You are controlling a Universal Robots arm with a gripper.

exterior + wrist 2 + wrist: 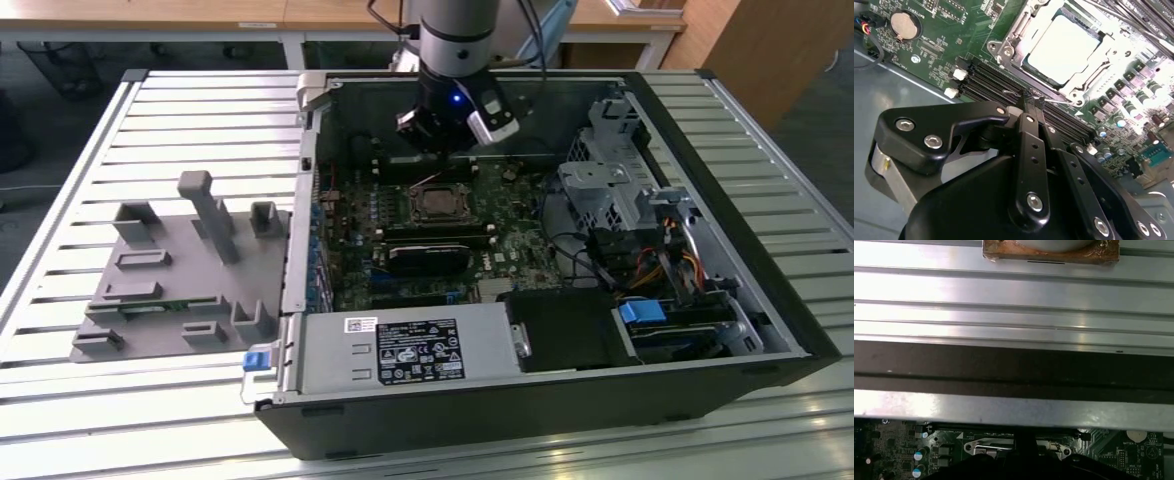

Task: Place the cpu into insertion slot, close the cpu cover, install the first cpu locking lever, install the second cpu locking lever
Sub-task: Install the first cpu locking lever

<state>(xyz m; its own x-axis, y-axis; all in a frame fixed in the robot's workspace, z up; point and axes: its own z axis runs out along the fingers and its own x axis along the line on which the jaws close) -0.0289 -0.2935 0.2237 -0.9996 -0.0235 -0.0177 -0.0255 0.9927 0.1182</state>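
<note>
The cpu (1064,47), a pale silver square, lies in the insertion slot (438,205) on the green board inside the open computer case. The cpu cover (1004,47), a silver frame, lies flat around it. My gripper (1030,100) hangs just beside the socket over the black memory slots (984,77). Its black fingers (1029,145) are shut together, and their tips sit on a thin wire locking lever (1008,92) that runs along the socket's edge. I cannot tell whether the wire is pinched or only touched. In the exterior view the gripper (447,140) is above the socket's far side.
A coin battery (904,26) sits on the board away from the socket. The case holds a power supply (400,350), a drive cage (601,190) and cables. A grey fixture (174,270) lies on the slatted table at the exterior view's left. The case wall (1014,370) is close by.
</note>
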